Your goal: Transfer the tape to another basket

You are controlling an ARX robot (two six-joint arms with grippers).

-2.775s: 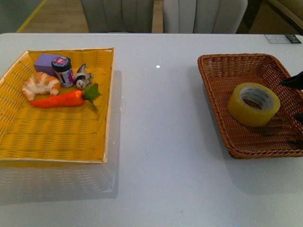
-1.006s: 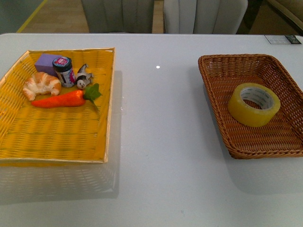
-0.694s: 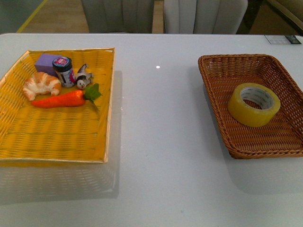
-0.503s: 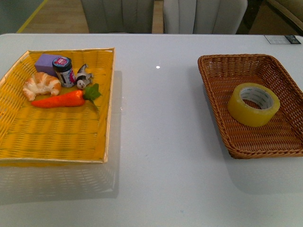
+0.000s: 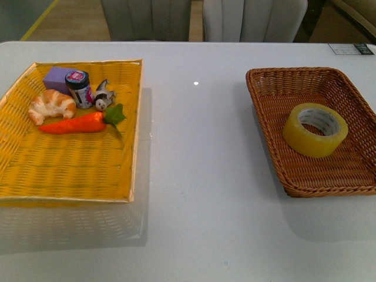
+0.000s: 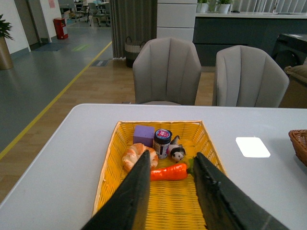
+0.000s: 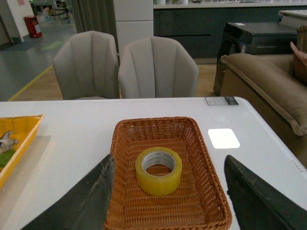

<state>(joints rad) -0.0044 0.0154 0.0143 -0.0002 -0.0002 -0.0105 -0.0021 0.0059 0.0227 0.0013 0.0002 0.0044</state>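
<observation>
On white table [image 5: 200, 176], tape [image 5: 315, 129] flat in basket [image 5: 276, 79], frame right; likely light, stiff, grippable across rim; right gripper [image 7: 168, 201] spread wide, left gripper [image 6: 171, 191] narrowly parted.

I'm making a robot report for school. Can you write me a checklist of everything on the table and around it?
Surface: white table, bare between the baskets.
Job's things: tape lies flat in the brown basket.
Clutter: yellow basket holds a croissant, carrot, jar, purple block, small animal figure.
Grippers: left gripper and right gripper open, both empty, raised.
Cables: nothing seen.
Surroundings: two grey chairs, a sofa.
</observation>
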